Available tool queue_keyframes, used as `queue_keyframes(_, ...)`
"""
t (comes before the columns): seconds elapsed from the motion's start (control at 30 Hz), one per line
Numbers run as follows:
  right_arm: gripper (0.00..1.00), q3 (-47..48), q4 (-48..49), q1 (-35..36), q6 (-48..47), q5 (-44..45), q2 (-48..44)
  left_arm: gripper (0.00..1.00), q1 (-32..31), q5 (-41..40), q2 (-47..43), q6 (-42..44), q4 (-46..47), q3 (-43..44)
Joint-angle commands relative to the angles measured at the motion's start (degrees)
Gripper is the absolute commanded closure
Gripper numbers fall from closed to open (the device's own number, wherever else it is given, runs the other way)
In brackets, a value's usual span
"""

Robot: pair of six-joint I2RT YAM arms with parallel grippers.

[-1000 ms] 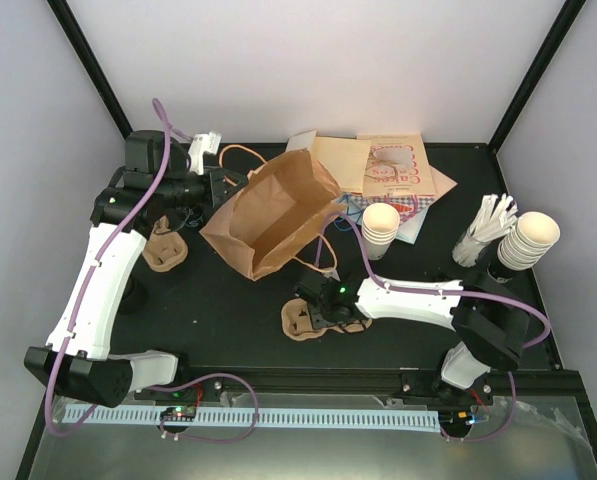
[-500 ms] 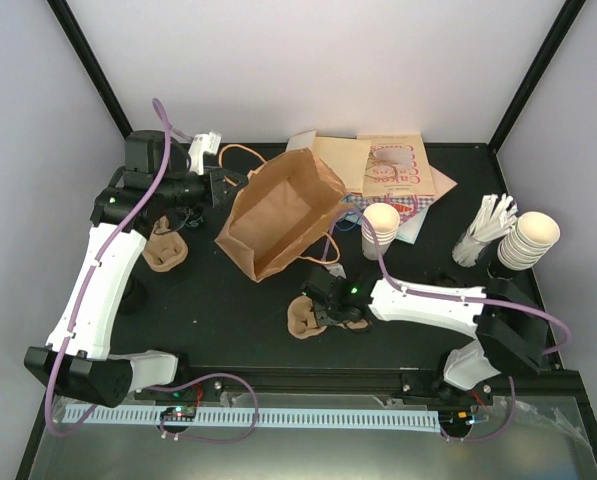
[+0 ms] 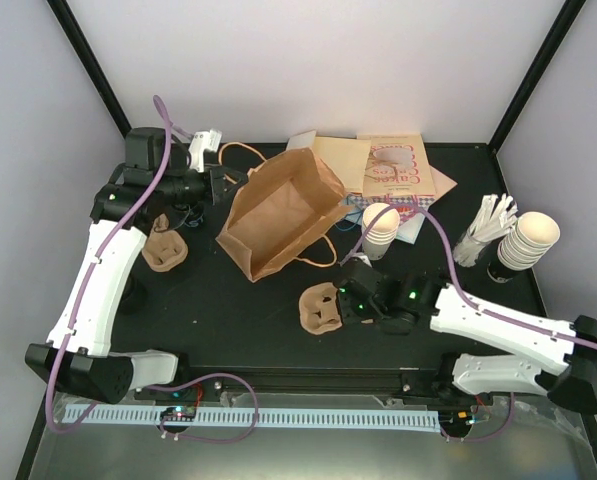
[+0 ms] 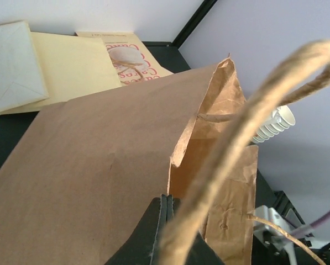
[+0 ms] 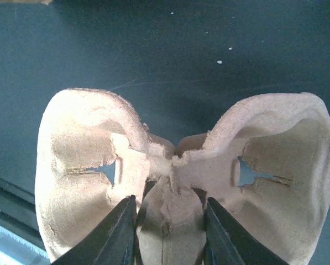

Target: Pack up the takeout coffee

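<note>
The only writing is some red letters on a flat tan paper envelope (image 3: 393, 168) lying at the back. In the left wrist view the letters are tilted and partly hidden. They look a bit like "Cakes" but are too small to be sure. No other words, numbers or signs can be read.
</note>
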Motion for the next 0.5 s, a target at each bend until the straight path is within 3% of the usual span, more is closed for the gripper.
queue_keyframes(0.0,0.66,3.2,-7.8,0.0,-2.5,2.0,-3.7,0.98,0.5,-1.1,0.7,2.0,-1.0,3.9)
queue_keyframes(0.23,0.66,12.8,-15.9,0.0,-6.0,3.9,-10.3,0.98,0.5,-3.9,0.7,4.8,-2.2,4.1)
queue_keyframes(0.47,0.66,30.7,-20.8,0.0,-12.0,7.1,-9.4,0.99,0.3,-4.1,0.7,6.6,-4.5,3.6)
